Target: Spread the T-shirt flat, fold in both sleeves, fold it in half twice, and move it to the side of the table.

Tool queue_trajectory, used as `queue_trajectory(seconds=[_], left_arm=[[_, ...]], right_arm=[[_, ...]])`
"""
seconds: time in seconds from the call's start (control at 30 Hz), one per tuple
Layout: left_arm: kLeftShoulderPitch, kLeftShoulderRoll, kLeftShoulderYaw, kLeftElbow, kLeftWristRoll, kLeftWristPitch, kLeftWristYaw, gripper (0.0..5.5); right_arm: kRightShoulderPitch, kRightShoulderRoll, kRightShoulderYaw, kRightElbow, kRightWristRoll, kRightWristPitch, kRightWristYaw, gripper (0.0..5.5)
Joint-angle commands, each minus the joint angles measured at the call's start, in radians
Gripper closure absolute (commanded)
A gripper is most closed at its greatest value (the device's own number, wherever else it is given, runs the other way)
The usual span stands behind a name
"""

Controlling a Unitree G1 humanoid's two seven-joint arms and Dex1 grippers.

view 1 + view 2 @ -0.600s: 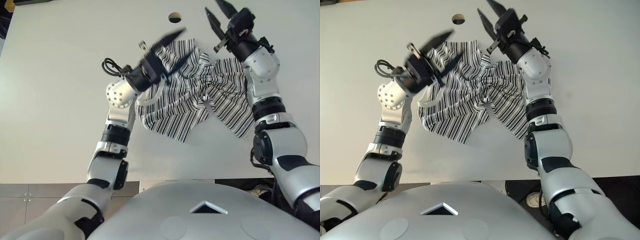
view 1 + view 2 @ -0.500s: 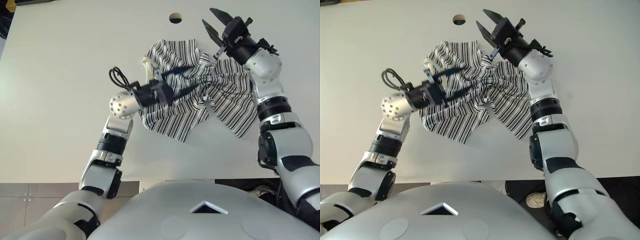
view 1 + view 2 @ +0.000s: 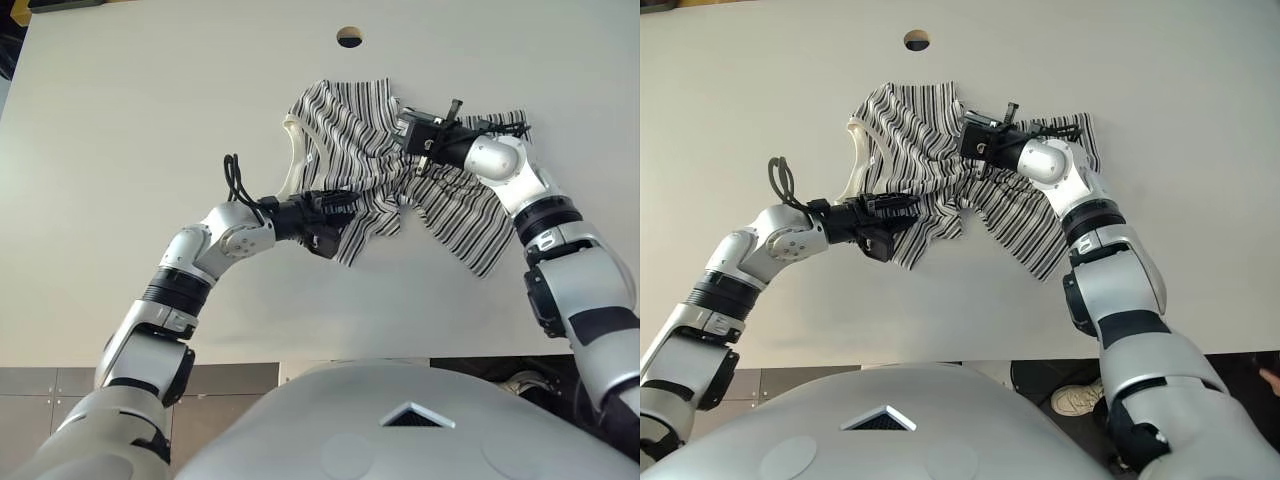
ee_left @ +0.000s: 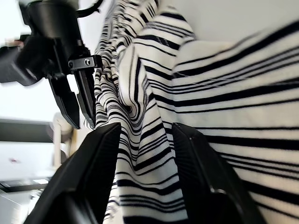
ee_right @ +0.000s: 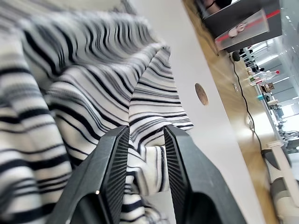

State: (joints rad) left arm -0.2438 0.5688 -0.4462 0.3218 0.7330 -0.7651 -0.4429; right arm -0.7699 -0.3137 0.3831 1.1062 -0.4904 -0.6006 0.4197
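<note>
The black-and-white striped T-shirt (image 3: 345,130) lies crumpled on the white table (image 3: 120,150), collar towards the left and one flap trailing to the near right. My left gripper (image 3: 345,205) lies low at the shirt's near-left edge, shut on a bunch of fabric (image 4: 210,93) that shows between its fingers (image 4: 100,172). My right gripper (image 3: 408,133) rests on the shirt's far middle, shut on a fold (image 5: 145,107) that rises between its fingers (image 5: 114,172). The left wrist view also shows the right gripper (image 4: 81,119) farther off, fingers close together against the cloth.
A round hole (image 3: 349,37) sits in the tabletop beyond the shirt. The table's near edge (image 3: 300,362) runs just ahead of my body. Wide bare table surface lies to the left and far right of the shirt.
Both arms dropped from above the shirt down onto it. Both grippers went from wide open to closed on fabric. The shirt's near-left flap has drawn in.
</note>
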Motion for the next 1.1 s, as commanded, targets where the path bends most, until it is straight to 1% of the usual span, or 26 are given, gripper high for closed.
queue_trajectory(seconds=[0.03,0.1,0.17,0.2,0.27,0.33,0.43,0.5,0.57,0.6,0.7,0.77,0.87,0.93,1.1], left_arm=[[0.164,0.19,-0.087,0.022,0.021,0.096,-0.266,3.46],[0.223,0.284,-0.091,-0.026,-0.077,0.157,-0.411,3.46],[0.257,0.358,-0.081,-0.071,-0.16,0.224,-0.502,3.46],[0.259,0.383,-0.074,-0.075,-0.19,0.251,-0.525,3.46],[0.232,0.419,-0.059,-0.044,-0.185,0.284,-0.519,3.46],[0.209,0.445,-0.049,-0.026,-0.182,0.303,-0.507,3.46],[0.157,0.495,-0.022,0.013,-0.214,0.316,-0.503,3.46],[0.104,0.512,-0.001,0.055,-0.26,0.309,-0.513,3.46],[0.084,0.518,0.018,0.069,-0.331,0.302,-0.553,3.46],[0.085,0.52,0.03,0.062,-0.378,0.304,-0.583,3.46],[0.071,0.526,0.052,0.072,-0.426,0.311,-0.621,3.46],[0.035,0.513,0.069,0.121,-0.441,0.296,-0.618,3.46],[0.008,0.507,0.095,0.163,-0.472,0.272,-0.614,3.46],[0.003,0.516,0.124,0.163,-0.5,0.259,-0.605,3.46],[-0.01,0.501,0.192,0.111,-0.594,0.23,-0.604,3.46]], right_arm=[[-0.103,-0.012,0.037,0.08,-0.059,0.056,-0.053,4.15],[-0.128,-0.024,0.051,0.113,-0.076,0.076,-0.068,4.15],[-0.143,-0.034,0.057,0.132,-0.081,0.089,-0.072,4.15],[-0.147,-0.038,0.059,0.138,-0.083,0.091,-0.074,4.15],[-0.143,-0.053,0.051,0.132,-0.072,0.074,-0.061,4.15],[-0.129,-0.064,0.023,0.114,-0.033,0.043,-0.012,4.15],[-0.039,-0.085,-0.068,-0.027,0.168,-0.02,0.246,4.15],[0.068,-0.107,-0.091,-0.217,0.319,-0.012,0.425,4.15],[0.141,-0.115,-0.095,-0.366,0.394,0.024,0.501,4.15],[0.16,-0.106,-0.095,-0.422,0.415,0.044,0.512,4.15],[0.168,-0.047,-0.091,-0.513,0.444,0.099,0.508,4.15],[0.137,0.01,-0.074,-0.488,0.422,0.11,0.471,4.15],[0.069,0.082,-0.053,-0.374,0.349,0.107,0.371,4.15],[0.008,0.139,-0.035,-0.25,0.291,0.113,0.274,4.15],[-0.115,0.233,0.015,0.026,0.164,0.145,0.077,4.15]])
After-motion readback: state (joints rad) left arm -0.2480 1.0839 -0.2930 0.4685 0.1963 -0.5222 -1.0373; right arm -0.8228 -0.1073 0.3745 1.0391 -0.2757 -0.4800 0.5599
